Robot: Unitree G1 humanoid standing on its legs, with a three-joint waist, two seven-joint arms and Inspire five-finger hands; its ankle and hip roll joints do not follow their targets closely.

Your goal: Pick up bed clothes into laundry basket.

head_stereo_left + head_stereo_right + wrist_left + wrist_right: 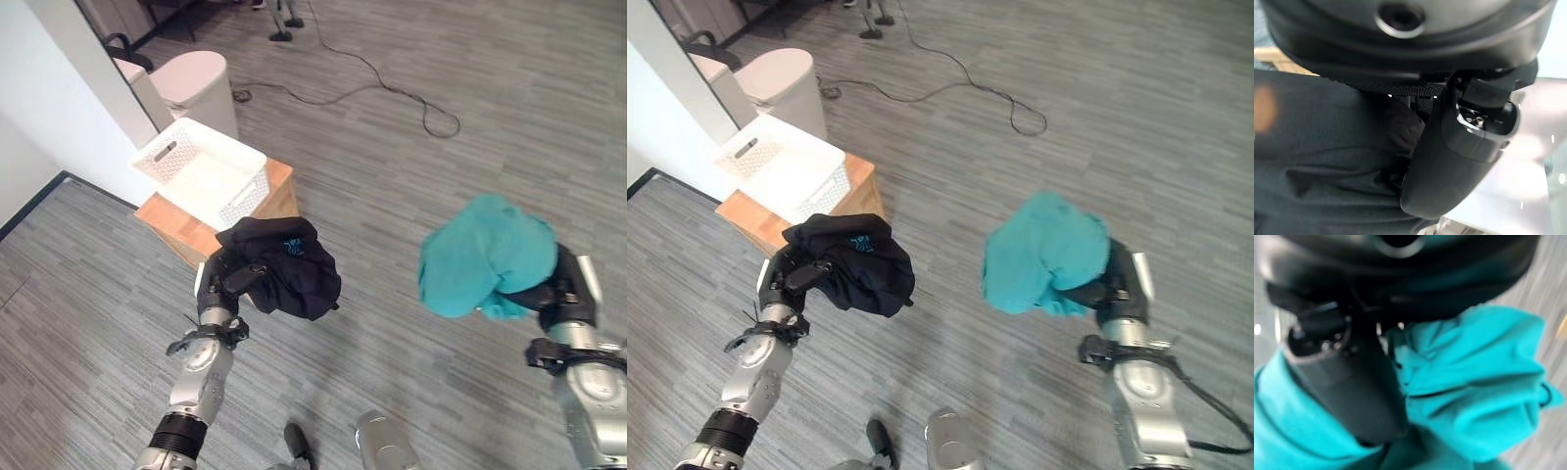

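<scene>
A bundled black garment (289, 266) hangs in my left hand (223, 277), whose fingers are curled round it; up close the thumb (1454, 161) presses into the black cloth (1322, 171). My right hand (554, 287) is shut on a bunched teal garment (485, 255), held above the floor at the right; the thumb (1352, 387) pinches the teal cloth (1474, 396). The white laundry basket (167, 155) stands on a low wooden table (176, 227), just beyond and left of the black garment.
A white rounded bin (201, 83) stands behind the basket against a white wall (49, 88). A black cable (392, 93) snakes over the grey carpet floor at the back. Open carpet lies between my two hands.
</scene>
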